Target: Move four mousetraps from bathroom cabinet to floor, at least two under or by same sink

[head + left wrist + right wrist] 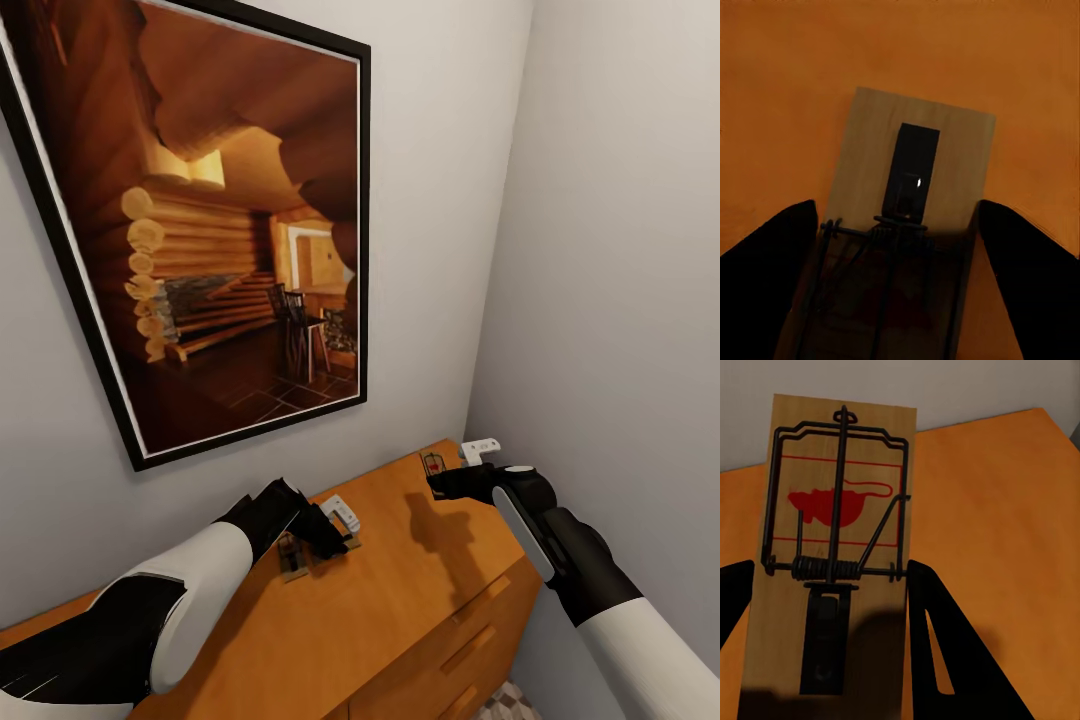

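The cabinet (400, 590) has an orange-brown flat top. One mousetrap (292, 558) lies flat on it, a tan board with dark wire. My left gripper (325, 540) hovers just over it. In the left wrist view the dark fingers (765, 277) straddle this mousetrap (911, 150), jaws open. Near the cabinet's far right corner my right gripper (445, 475) is shut on a second mousetrap (433, 463) and holds it off the top. The right wrist view shows that mousetrap (840, 495), with its red mark, against the wall, between the fingertips of the right gripper (831, 564). The sink is out of view.
A large black-framed picture (220, 230) of a log interior hangs on the wall behind the cabinet. A grey side wall (620, 300) closes in on the right. Drawer handles (468, 650) show on the cabinet front, and a patch of the bathroom floor (510, 700) below.
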### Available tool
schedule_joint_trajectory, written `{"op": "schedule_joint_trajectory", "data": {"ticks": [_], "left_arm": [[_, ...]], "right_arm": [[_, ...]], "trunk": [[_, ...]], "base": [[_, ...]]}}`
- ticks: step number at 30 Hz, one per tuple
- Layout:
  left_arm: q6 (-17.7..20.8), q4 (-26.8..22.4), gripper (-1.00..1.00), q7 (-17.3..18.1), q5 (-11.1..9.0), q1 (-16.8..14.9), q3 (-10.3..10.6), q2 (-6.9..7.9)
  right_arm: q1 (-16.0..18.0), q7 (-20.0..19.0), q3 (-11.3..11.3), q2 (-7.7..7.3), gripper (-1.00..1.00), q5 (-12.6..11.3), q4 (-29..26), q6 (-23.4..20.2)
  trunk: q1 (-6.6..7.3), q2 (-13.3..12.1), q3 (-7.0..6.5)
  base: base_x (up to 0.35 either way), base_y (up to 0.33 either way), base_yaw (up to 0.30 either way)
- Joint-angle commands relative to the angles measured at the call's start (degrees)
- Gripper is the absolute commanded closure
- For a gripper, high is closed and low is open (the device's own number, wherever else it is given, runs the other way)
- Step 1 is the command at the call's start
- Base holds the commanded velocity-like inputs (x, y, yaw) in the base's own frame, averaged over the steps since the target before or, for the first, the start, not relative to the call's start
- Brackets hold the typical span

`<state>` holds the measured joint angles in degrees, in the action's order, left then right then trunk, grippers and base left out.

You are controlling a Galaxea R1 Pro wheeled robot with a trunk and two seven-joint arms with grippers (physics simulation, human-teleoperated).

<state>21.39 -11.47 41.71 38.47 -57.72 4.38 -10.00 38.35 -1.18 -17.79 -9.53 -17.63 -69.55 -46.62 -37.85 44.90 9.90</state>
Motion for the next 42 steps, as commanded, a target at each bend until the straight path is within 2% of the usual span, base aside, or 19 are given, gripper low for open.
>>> {"op": "schedule_joint_trajectory", "data": {"ticks": [1, 42], "left_arm": [[0.4, -0.13, 1.0, 0.37, 0.03, -0.02, 0.37, 0.0], [0.4, -0.22, 1.0, 0.65, -0.06, -0.02, 0.37, 0.0]], "right_arm": [[0.06, -0.14, -0.06, -0.05, 1.0, -0.03, -0.06, -0.23], [0.06, -0.14, -0.06, -0.05, 1.0, -0.08, -0.06, -0.23]], "trunk": [[-0.01, 0.07, 0.1], [-0.01, 0.07, 0.1]], "base": [[0.0, 0.0, 0.0], [-0.002, 0.0, 0.0]]}}
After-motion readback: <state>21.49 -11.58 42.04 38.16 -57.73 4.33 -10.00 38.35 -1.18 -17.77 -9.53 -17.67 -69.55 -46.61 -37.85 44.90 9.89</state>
